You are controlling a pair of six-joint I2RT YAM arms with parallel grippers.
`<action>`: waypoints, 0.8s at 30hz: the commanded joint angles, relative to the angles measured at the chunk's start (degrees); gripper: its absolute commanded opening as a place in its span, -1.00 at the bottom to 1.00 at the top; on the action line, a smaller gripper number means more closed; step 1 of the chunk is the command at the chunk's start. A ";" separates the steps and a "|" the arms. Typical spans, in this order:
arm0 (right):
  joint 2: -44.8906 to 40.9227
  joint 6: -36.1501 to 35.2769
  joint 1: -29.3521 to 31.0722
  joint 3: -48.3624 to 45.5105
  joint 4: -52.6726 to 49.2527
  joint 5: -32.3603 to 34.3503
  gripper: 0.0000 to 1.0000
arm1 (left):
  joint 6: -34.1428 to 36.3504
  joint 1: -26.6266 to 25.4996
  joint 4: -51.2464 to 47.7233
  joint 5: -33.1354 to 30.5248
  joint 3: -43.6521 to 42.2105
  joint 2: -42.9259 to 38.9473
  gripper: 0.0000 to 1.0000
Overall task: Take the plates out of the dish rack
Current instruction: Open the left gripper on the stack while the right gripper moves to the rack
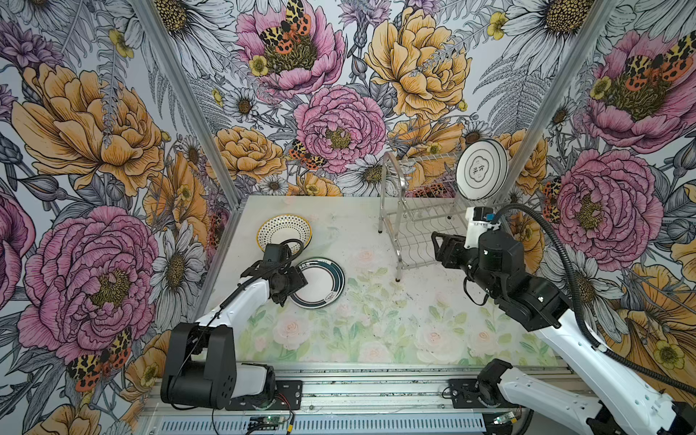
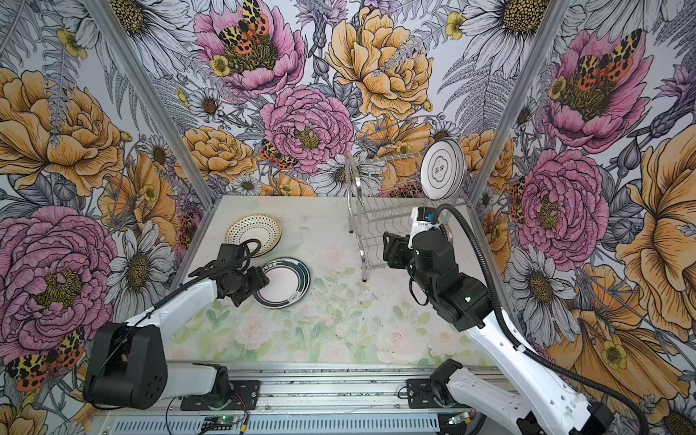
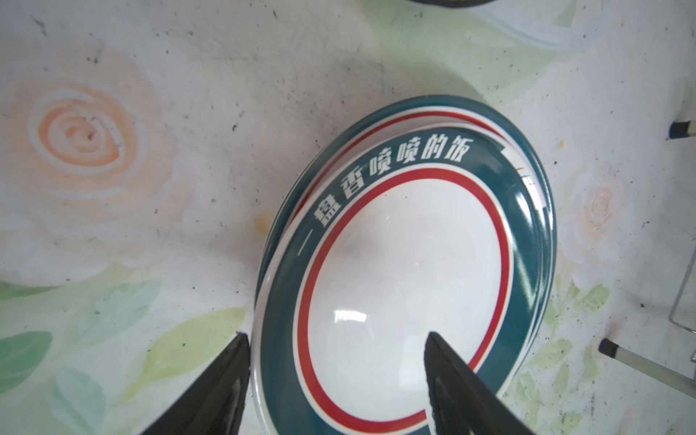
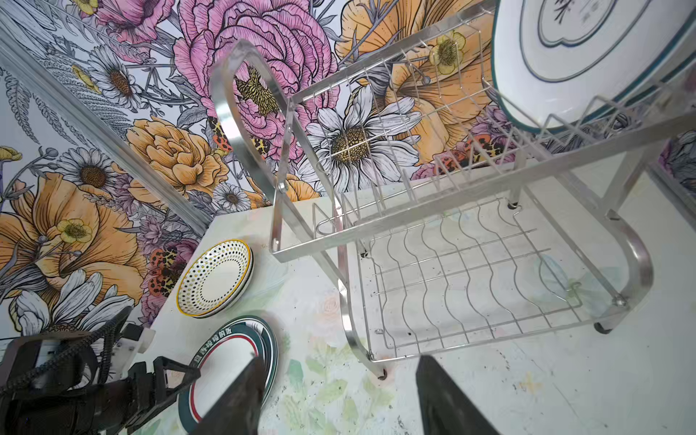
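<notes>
The steel dish rack (image 1: 383, 196) (image 2: 350, 196) (image 4: 640, 263) stands at the back right. Two white plates (image 1: 481, 169) (image 2: 442, 169) (image 4: 587, 75) with dark rings stand upright in its upper tier; the lower tier holds nothing. A stack of teal-and-red-ringed plates (image 1: 320, 282) (image 2: 284, 282) (image 3: 406, 263) (image 4: 226, 357) lies flat on the table. Yellow-rimmed dotted plates (image 1: 284, 231) (image 2: 253, 231) (image 4: 214, 278) lie behind it. My left gripper (image 1: 297, 284) (image 2: 261, 284) (image 3: 335, 339) is open, its fingers either side of the top teal plate's near rim. My right gripper (image 1: 438, 244) (image 2: 389, 244) (image 4: 339, 359) hovers open and empty in front of the rack's lower tier.
The table (image 1: 376, 331) has a pale rose print. Flowered walls with aluminium corner posts (image 1: 188, 98) close in the left, back and right. A metal rail (image 1: 376, 391) with the arm bases runs along the front edge. A rubber-tipped rack leg (image 3: 610, 346) stands near the teal plates.
</notes>
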 commanded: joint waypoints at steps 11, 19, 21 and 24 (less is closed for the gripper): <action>-3.38 -4.29 -2.69 3.60 -2.92 4.02 0.56 | -1.37 -4.09 -3.87 -5.46 5.24 4.71 0.48; -4.94 -5.74 -5.14 4.62 -4.17 3.92 0.67 | -2.00 -4.73 -5.79 -6.93 5.61 2.47 0.50; -4.86 -6.16 -6.01 5.03 -4.44 3.38 0.69 | -1.91 -4.83 -5.79 -6.93 5.83 2.53 0.50; -3.89 -7.15 -7.76 6.56 -5.17 2.80 0.75 | -1.47 -5.35 -5.80 -6.71 6.76 2.72 0.51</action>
